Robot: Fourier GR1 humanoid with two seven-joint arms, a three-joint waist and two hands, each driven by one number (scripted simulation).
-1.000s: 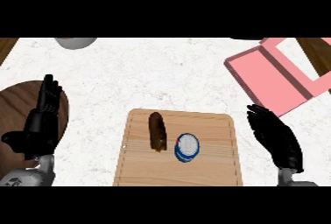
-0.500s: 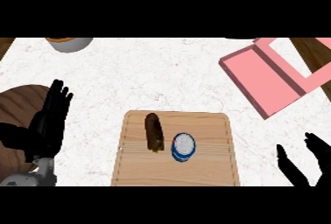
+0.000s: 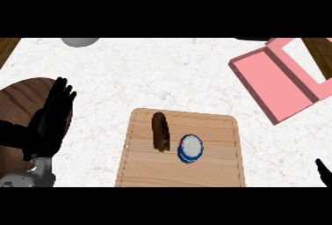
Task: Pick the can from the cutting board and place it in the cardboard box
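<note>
the can (image 3: 190, 149) stands upright on the cutting board (image 3: 214, 171), slightly right of the board's middle, its pale top ringed by a blue wall. just to its left, close beside it but whether touching cannot be told, lies a dark brown elongated object (image 3: 159, 132) along the board. the board rests on the pale speckled desk (image 3: 162, 74). the pink box (image 3: 285, 81), which the task calls cardboard, sits open at the upper right of the desk, well apart from the can. the left hand (image 3: 50, 118) shows at the view's left edge, fingers straight and spread upward, holding nothing and resting. of the right hand (image 3: 322, 170) only a dark tip shows at the lower right edge, and whether it is spread or curled cannot be told. neither hand is near the can, so the pick looks not yet begun. the can is likely rigid and fairly light, with a smooth round wall that may slip or roll if tipped; the sensible hold would be around its side wall, from the right, the side free of the brown object, keeping it upright for the carry to the box. a grey rounded thing (image 3: 81, 41) peeks in at the upper left.
</note>
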